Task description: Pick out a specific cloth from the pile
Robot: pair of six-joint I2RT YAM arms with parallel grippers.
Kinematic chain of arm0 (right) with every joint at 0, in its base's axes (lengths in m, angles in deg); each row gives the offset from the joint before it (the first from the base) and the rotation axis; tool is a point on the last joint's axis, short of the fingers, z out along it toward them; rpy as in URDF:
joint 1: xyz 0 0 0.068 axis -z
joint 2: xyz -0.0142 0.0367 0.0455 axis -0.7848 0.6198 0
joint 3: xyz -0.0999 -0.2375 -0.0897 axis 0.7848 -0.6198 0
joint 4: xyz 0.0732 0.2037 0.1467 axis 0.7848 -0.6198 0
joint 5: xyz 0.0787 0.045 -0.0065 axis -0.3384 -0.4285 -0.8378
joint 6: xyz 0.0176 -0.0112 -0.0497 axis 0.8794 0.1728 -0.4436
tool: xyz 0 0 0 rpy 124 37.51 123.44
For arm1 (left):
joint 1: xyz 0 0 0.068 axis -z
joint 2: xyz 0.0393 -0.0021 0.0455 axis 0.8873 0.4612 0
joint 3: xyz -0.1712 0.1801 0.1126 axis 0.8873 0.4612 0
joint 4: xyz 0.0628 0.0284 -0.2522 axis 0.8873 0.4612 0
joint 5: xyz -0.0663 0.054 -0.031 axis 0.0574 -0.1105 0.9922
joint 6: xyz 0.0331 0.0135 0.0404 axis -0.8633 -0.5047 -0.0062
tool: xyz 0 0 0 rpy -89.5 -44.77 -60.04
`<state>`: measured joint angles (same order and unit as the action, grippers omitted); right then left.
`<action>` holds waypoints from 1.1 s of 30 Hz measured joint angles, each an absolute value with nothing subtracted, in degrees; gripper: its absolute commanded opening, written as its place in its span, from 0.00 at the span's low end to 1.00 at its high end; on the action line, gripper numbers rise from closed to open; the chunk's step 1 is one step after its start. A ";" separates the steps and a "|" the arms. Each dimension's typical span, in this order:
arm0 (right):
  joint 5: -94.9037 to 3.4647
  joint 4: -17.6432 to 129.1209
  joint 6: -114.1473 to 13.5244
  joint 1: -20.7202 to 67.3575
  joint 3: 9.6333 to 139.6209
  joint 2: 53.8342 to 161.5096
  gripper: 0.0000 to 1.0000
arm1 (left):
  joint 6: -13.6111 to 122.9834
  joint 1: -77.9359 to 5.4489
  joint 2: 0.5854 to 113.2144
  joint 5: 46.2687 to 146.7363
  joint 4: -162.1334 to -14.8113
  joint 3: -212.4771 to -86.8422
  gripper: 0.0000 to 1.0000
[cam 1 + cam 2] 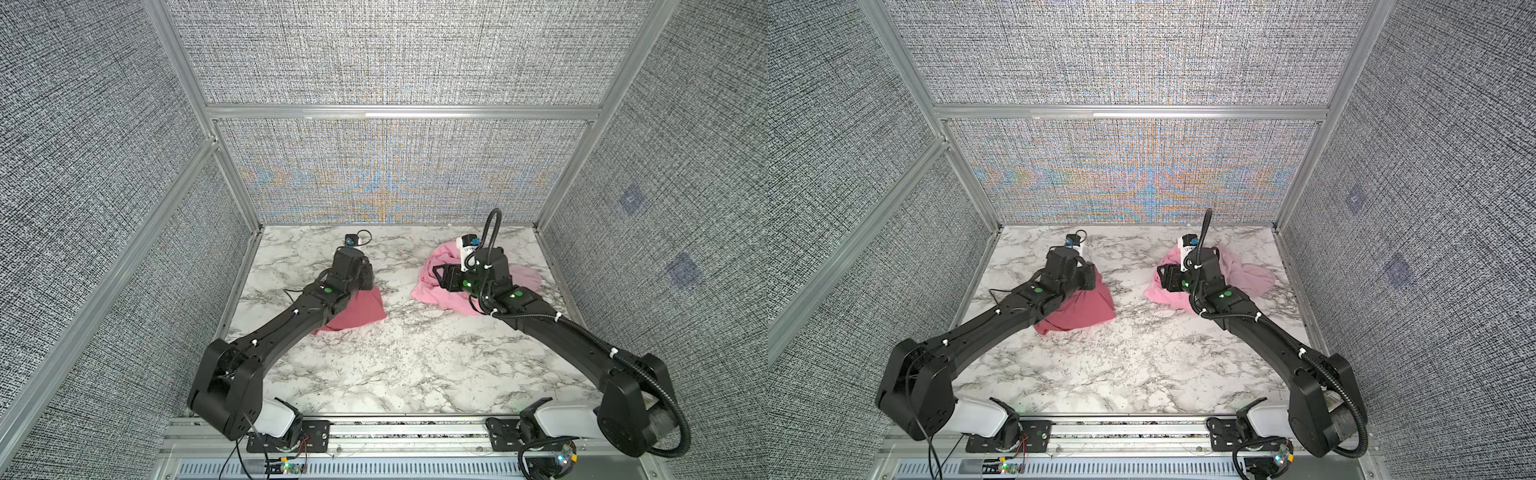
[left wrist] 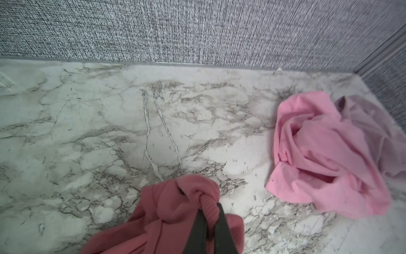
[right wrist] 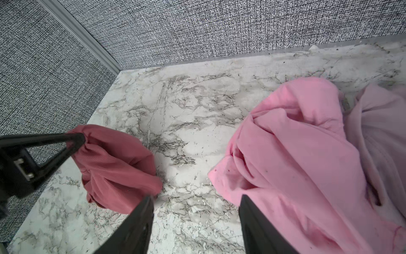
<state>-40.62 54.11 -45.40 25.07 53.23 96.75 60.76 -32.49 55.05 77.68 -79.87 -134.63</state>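
Left gripper [image 2: 208,206] is clamped tight, jaws pressed together on a bunched fold of the cloth [image 2: 167,211], and you can see the dark rose-red fabric knotted up right at the fingertips [image 2: 219,211] in the left wrist view. Over in the right wrist view that same gripper [image 3: 79,140] comes in from the side with the cloth [image 3: 114,165] hanging off its tip in a crumpled bundle. In both top views the cloth [image 1: 357,309] [image 1: 1084,309] fans out from under the left arm over the left half of the marble table [image 1: 415,353], its lower edge just above the surface. It hangs well apart from the pile [image 1: 432,286] [image 1: 1163,293], with bare marble between them. That pile is on the right side near the back wall, with the bright pink cloth [image 2: 325,158] heaped in front and the pale mauve cloth [image 2: 373,123] tucked against it. Right gripper [image 3: 196,199] is above the near edge of the pile, jaws standing well apart, nothing between them. One finger [image 3: 252,220] overlaps the bright pink cloth [image 3: 296,154] in that view, and whether it touches I cannot tell.
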 measured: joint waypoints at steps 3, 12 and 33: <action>-40.66 54.09 -45.38 25.07 53.14 96.73 0.64 | 62.18 -36.84 49.87 79.75 -81.27 -130.48 0.00; -40.86 54.31 -45.40 25.07 52.27 97.32 0.64 | 65.08 -44.07 38.90 78.97 -82.45 -114.21 0.00; -41.82 54.31 -45.40 25.07 53.56 99.38 0.64 | 77.59 -46.98 46.42 77.28 -89.33 -98.11 0.00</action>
